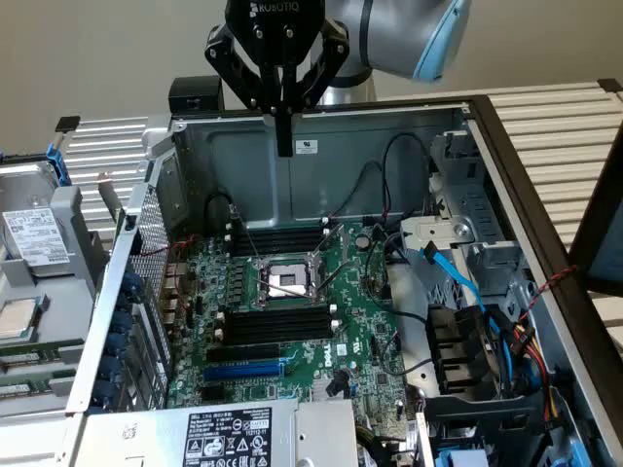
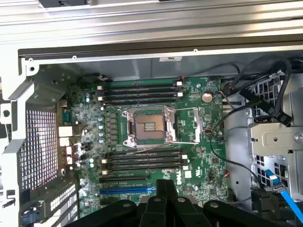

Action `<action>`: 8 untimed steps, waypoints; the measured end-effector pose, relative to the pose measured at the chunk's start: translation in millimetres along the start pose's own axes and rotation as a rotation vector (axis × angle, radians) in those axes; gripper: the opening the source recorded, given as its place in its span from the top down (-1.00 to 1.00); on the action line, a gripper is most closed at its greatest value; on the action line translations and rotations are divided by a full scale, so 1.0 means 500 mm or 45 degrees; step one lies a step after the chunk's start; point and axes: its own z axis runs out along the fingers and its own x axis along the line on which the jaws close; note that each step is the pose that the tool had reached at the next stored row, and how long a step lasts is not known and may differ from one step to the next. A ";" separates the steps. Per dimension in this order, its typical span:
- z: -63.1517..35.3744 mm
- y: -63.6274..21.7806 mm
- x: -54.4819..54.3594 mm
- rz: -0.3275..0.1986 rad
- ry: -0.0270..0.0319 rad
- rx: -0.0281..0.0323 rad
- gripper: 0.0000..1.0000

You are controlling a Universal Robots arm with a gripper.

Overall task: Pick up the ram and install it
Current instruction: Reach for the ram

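Observation:
My gripper (image 1: 284, 146) hangs above the back wall of the open computer case (image 1: 292, 170), with its fingers pressed together and pointing down. In the wrist view the gripper (image 2: 166, 187) is shut with nothing visible between the fingers. Two long green sticks that look like the ram (image 1: 24, 354) lie flat outside the case at the exterior view's left edge, far from the gripper. On the green motherboard (image 2: 189, 156), black memory slots (image 2: 142, 158) with white end clips run on both sides of the processor socket (image 2: 147, 126).
A metal case wall (image 1: 117, 292) with a vent grille stands between the left-side parts and the motherboard. Black and blue cables (image 1: 458, 282) and drive cages crowd the case on the exterior view's right. A power supply (image 1: 229, 433) sits at the front edge.

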 end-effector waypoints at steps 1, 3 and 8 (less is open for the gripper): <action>0.000 0.000 0.000 0.000 0.0000 0.0000 0.76; 0.000 0.000 0.000 0.001 -0.0002 0.0001 0.76; 0.000 0.000 0.000 0.003 -0.0004 0.0001 0.76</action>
